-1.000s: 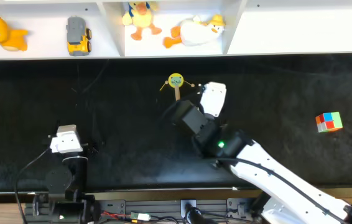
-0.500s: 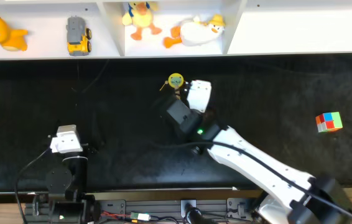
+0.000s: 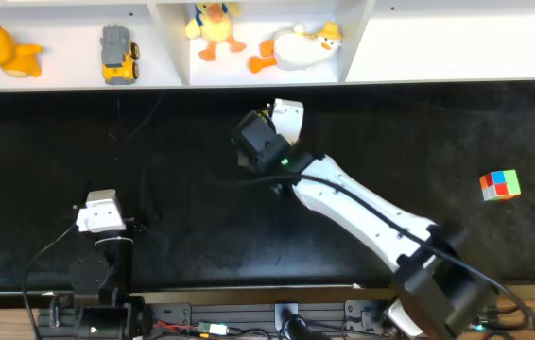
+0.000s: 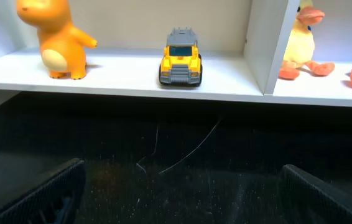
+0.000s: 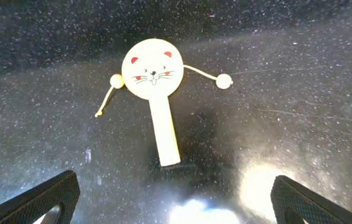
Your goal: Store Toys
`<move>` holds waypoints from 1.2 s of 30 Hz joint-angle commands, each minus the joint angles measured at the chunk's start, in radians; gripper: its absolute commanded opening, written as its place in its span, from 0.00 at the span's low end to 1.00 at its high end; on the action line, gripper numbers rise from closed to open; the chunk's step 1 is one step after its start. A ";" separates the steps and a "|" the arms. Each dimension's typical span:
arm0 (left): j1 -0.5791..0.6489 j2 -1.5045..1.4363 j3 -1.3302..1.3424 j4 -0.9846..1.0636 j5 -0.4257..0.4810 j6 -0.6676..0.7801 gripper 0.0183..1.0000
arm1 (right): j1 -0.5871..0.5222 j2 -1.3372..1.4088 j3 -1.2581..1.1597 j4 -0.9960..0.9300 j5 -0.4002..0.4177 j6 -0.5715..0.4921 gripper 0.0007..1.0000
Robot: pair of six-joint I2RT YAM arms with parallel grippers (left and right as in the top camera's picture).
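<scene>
A small rattle drum (image 5: 154, 78) with a cat face, two beads on strings and a pale handle lies flat on the black table. My right gripper (image 5: 176, 211) hangs above it, open, with the handle's end between the spread fingers (image 5: 39, 199) and nothing held. From above, the right gripper (image 3: 269, 132) sits over the toy near the white shelf (image 3: 267, 74). My left gripper (image 3: 100, 210) rests at the near left, open and empty (image 4: 179, 205). A multicoloured cube (image 3: 500, 184) lies at the far right.
The shelf holds an orange figure (image 3: 3, 49), a yellow truck (image 3: 118, 54), a yellow duck (image 3: 214, 26) and a white duck (image 3: 296, 47). Its right compartment (image 3: 457, 38) has free room. The truck (image 4: 180, 57) faces my left gripper.
My right arm has moved toward the shelf and to the left, and its gripper now covers the rattle drum in the top view. The left arm has kept still.
</scene>
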 commanded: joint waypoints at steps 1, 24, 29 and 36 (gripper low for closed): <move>-0.003 -0.013 -0.002 -0.002 -0.012 0.023 1.00 | -0.016 0.036 0.040 0.000 -0.058 -0.027 1.00; -0.003 -0.013 -0.002 -0.002 -0.012 0.023 1.00 | -0.034 0.094 0.042 0.006 -0.088 -0.222 0.98; -0.003 -0.013 -0.002 -0.002 -0.012 0.023 1.00 | -0.034 0.098 0.042 0.044 -0.080 -0.249 0.98; -0.003 -0.013 -0.002 -0.002 -0.011 0.023 1.00 | -0.033 0.160 0.054 0.071 -0.090 -0.240 0.97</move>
